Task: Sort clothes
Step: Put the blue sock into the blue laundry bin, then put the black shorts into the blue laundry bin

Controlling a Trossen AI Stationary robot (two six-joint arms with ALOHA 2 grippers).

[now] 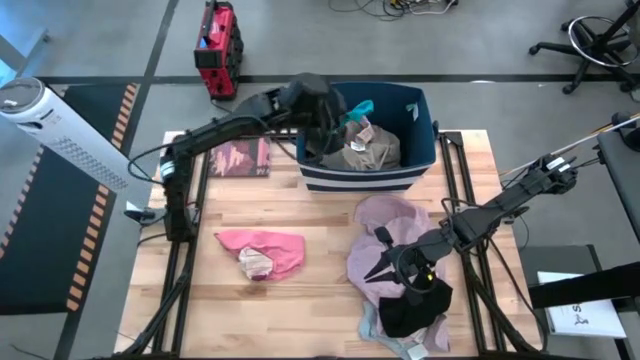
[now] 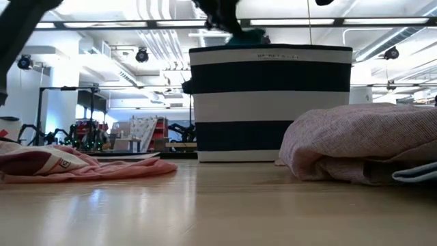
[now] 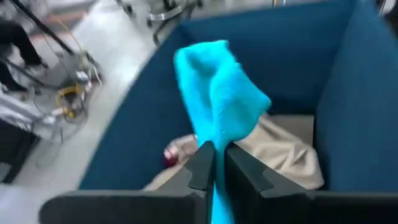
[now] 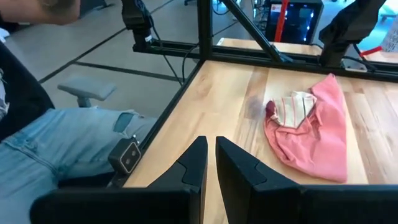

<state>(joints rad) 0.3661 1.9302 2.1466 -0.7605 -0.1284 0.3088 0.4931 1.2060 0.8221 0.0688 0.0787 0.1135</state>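
From above, the left arm stretches from the table's 9 o'clock edge up toward 12, its left gripper (image 1: 335,112) hanging over the striped bin (image 1: 420,160), pinching a small teal cloth (image 1: 360,107) above the bin's blue inside. A crumpled beige garment (image 1: 375,148) fills the bin. A flat dark-red booklet (image 1: 240,158) lies at 10 o'clock on the wooden surface (image 1: 300,215). The right arm bends in from 3 o'clock, its right gripper (image 1: 385,268) high over a mauve-pink heap (image 1: 385,225) at 5 o'clock, a black piece (image 1: 415,305) below it. A pink garment (image 1: 265,250) sprawls at 7 o'clock, well apart.

At table height, the bin (image 2: 270,102) stands upright in broad navy and white bands; the woven mauve heap (image 2: 355,143) bulges on one side, the pink garment (image 2: 82,164) lies flat on the other.

Left wrist: dark fingers (image 3: 249,174) pressed on the soft, fuzzy teal cloth (image 3: 217,99), which folds above them, beige fabric (image 3: 280,149) beneath.

Right wrist: fingers (image 4: 193,165) nearly together, holding nothing; pink garment (image 4: 311,127) ahead on pale planks; a person's denim-clad leg (image 4: 56,149) beside the table.
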